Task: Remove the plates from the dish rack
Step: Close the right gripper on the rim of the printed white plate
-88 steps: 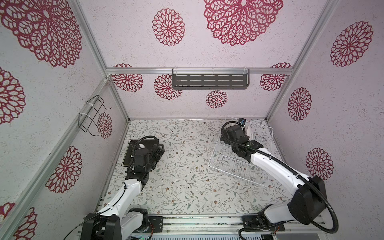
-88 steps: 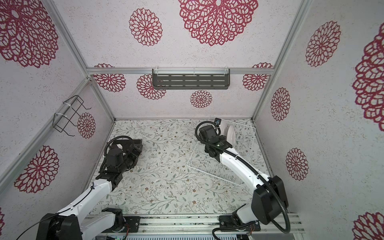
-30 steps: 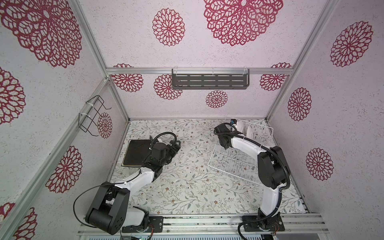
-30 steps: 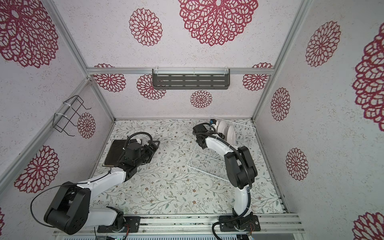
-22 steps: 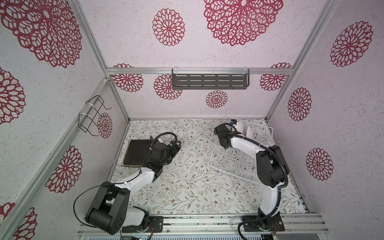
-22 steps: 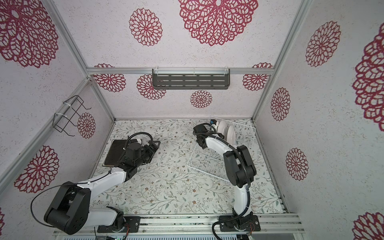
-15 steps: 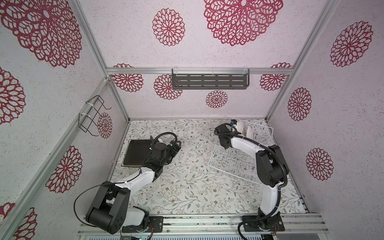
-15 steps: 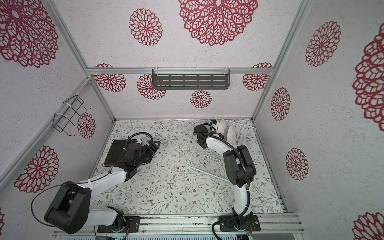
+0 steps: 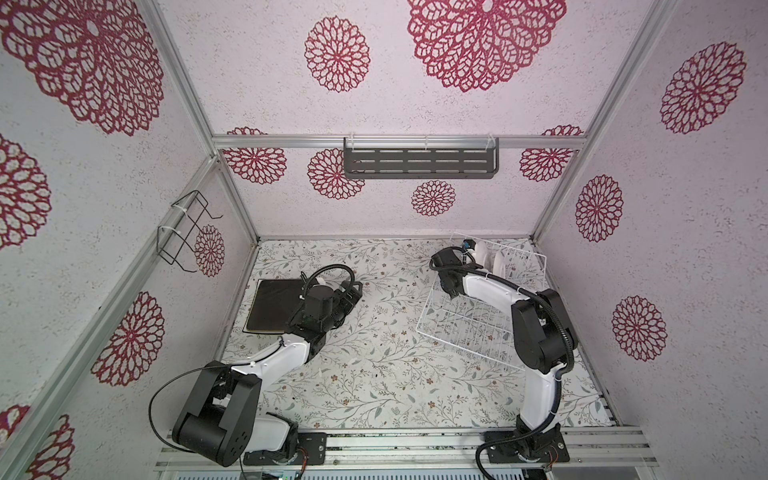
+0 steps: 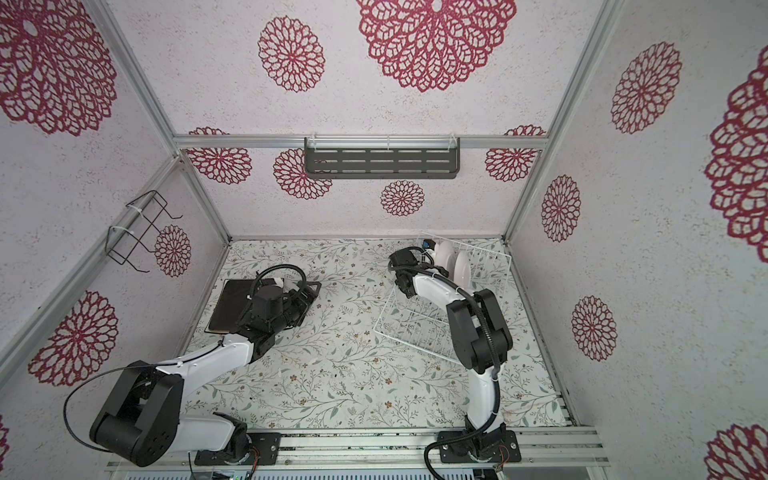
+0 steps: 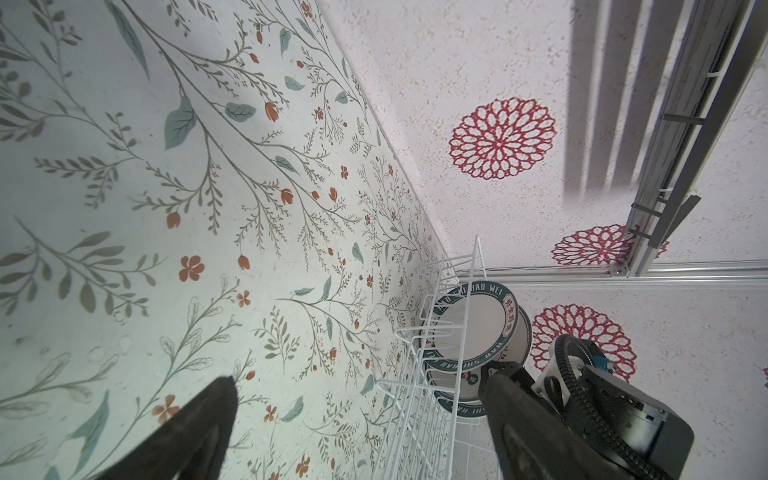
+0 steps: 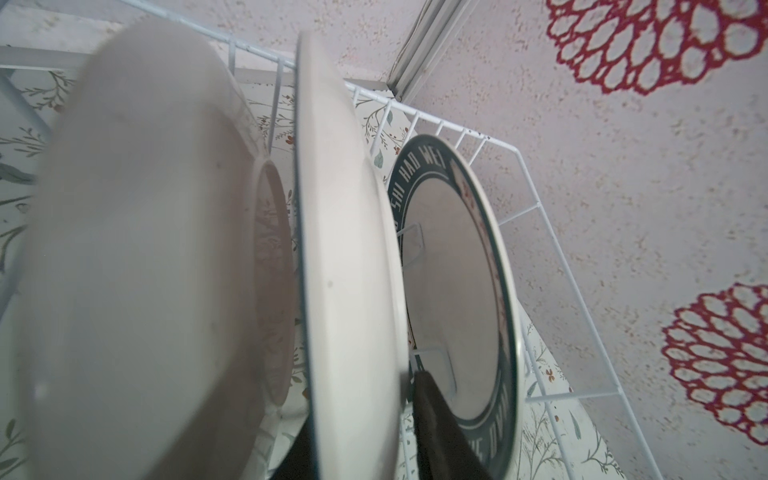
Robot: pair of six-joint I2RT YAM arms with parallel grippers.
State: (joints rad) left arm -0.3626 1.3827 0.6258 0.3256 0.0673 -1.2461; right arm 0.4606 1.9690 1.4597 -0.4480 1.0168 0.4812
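"Where is your right tool?"

"My right tool [image 12: 365, 419] is at the far end of the dish rack [image 9: 469, 324], among the three round plates [image 10: 446, 253] standing on edge there. Its fingers [image 12: 436, 415] straddle the rim of the middle plate [image 12: 345, 249], one dark finger on each face and close against it. I cannot tell whether they are clamped on it or just short of it."

"And the two plates either side?"

"The nearest plate [image 12: 137, 249] is plain white and blurred, right by my wrist camera. The far plate [image 12: 453, 270] has a dark-teal lettered rim, and the rack's upright wires show against its face. There are gaps between all three."

"Where does the rack sit?"

"On the right side of the floral tabletop [image 9: 374, 374] in both top views. It is turned at an angle, with its far corner near the back wall."

"What about your left tool?"

"My left tool [image 9: 352, 291] has its jaws wide apart, and its wrist view shows tabletop and the rack's edge between them. It hangs over the tabletop just beside a square black plate [image 9: 274, 305]. That plate lies flat near the left wall, well apart from the rack."

"Anything on the walls?"

"A dark grey slotted shelf [image 9: 419, 164] hangs on the back wall, and a small black wire holder [image 9: 183, 232] on the left one."
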